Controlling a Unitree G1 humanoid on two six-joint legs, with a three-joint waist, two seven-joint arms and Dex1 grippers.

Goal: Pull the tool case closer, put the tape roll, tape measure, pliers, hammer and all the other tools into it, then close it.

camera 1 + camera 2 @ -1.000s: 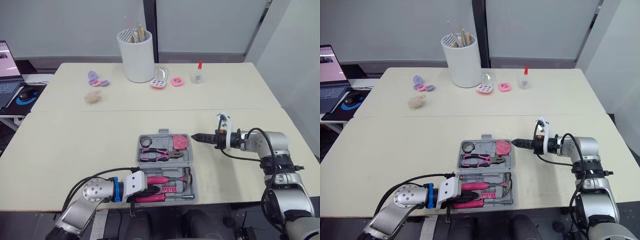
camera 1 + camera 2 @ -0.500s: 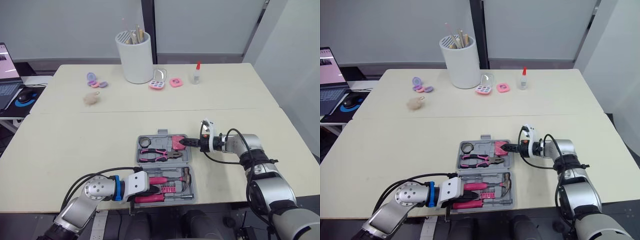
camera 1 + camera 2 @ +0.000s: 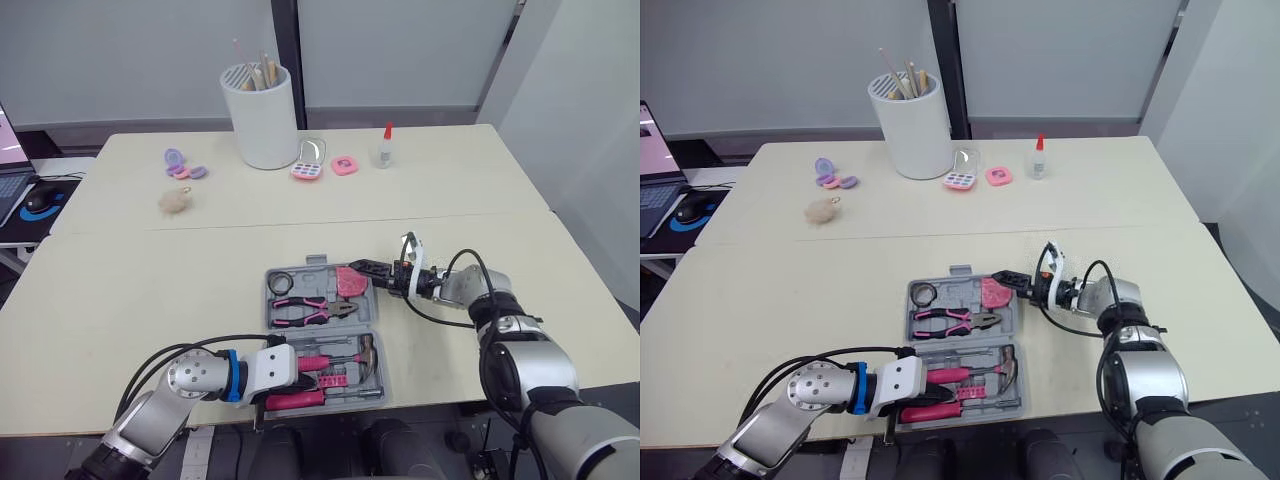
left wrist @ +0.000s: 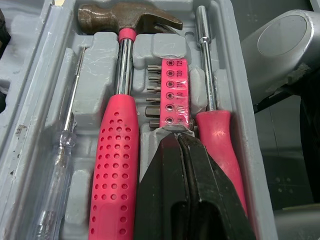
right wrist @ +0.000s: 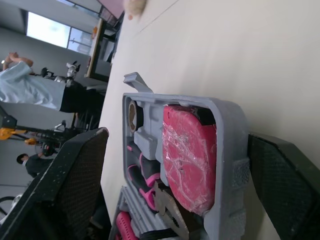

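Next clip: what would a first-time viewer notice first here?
The open grey tool case at the front edge of the table, with pink-handled pliers in its far half and a hammer in its near half. The right tool, open, straddles the case's far right corner by the pink tape measure; the left tool, shut, points at the bit holder beside the hammer.

Tool case (image 4: 97, 65) moulded in plain grey, hammer (image 4: 116, 165) handled in pink dotted with dimples beside the black left gripper (image 4: 177, 137), bit strip (image 4: 171, 90) coloured pink at its tip, tape measure (image 5: 190, 155) shown pink between black cross-hatched pads (image 5: 75, 170) of the right gripper (image 3: 360, 267)
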